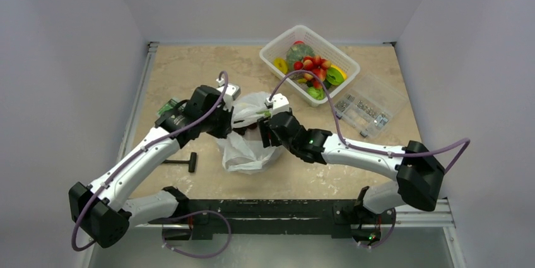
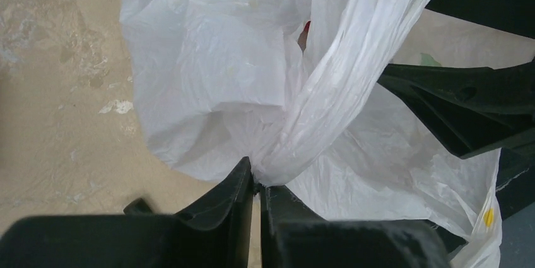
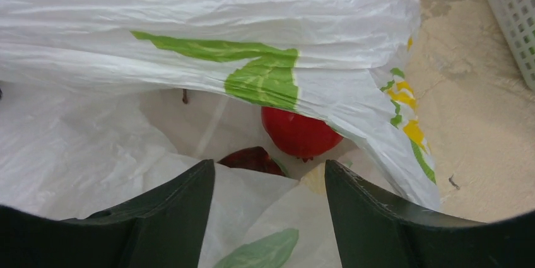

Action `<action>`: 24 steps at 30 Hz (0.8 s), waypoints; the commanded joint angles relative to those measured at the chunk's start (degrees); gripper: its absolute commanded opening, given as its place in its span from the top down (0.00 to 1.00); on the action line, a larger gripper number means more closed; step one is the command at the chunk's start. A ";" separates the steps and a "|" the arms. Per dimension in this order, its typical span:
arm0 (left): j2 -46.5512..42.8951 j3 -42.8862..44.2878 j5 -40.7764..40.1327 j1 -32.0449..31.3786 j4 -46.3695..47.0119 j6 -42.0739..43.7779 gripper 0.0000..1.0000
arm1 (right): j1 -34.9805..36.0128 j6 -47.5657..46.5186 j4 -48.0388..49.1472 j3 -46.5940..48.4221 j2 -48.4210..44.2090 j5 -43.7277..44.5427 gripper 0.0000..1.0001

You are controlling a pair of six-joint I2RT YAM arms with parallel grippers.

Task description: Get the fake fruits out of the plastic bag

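Note:
The white plastic bag (image 1: 249, 135) lies mid-table between my two grippers. My left gripper (image 2: 255, 180) is shut on a twisted handle of the plastic bag (image 2: 315, 104) and holds it up. My right gripper (image 3: 270, 173) is open at the bag's mouth (image 3: 189, 60), its fingers astride a fold of bag. Inside the bag, just beyond the fingertips, lie a round red fruit (image 3: 299, 132) and a dark red fruit (image 3: 252, 157). In the top view my left gripper (image 1: 228, 122) and right gripper (image 1: 264, 130) are apart, with the bag's open mouth between them.
A white lattice basket (image 1: 282, 44) at the back right holds a red-and-yellow berry bunch (image 1: 312, 67), a green squash (image 1: 299, 50) and flat yellow and green pieces. A clear lidded box (image 1: 366, 110) lies beside it. A black T-shaped tool (image 1: 183, 162) lies left of the bag.

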 commanded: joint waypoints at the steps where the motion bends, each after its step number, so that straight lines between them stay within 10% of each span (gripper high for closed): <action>1: -1.82 0.23 1.05 0.17 -0.22 -0.40 0.94 | 0.30 0.61 3.58 -2.03 -1.24 -1.65 0.39; 3: -4.12 0.77 2.89 0.16 -2.93 -1.55 0.86 | 0.30 0.87 3.39 -2.43 -2.52 -2.05 0.40; 9: -14.55 4.33 3.41 0.16 -6.79 0.54 0.16 | 0.34 -1.59 5.29 -1.47 -4.58 -10.56 0.39; 12: -14.44 7.96 6.05 0.16 -4.80 5.17 0.04 | 0.37 0.93 7.70 -3.51 -7.12 -11.65 0.39; 24: -4.00 7.14 16.33 -8.77 8.63 22.45 0.04 | 0.31 4.84 10.50 -7.36 -12.99 -15.88 0.39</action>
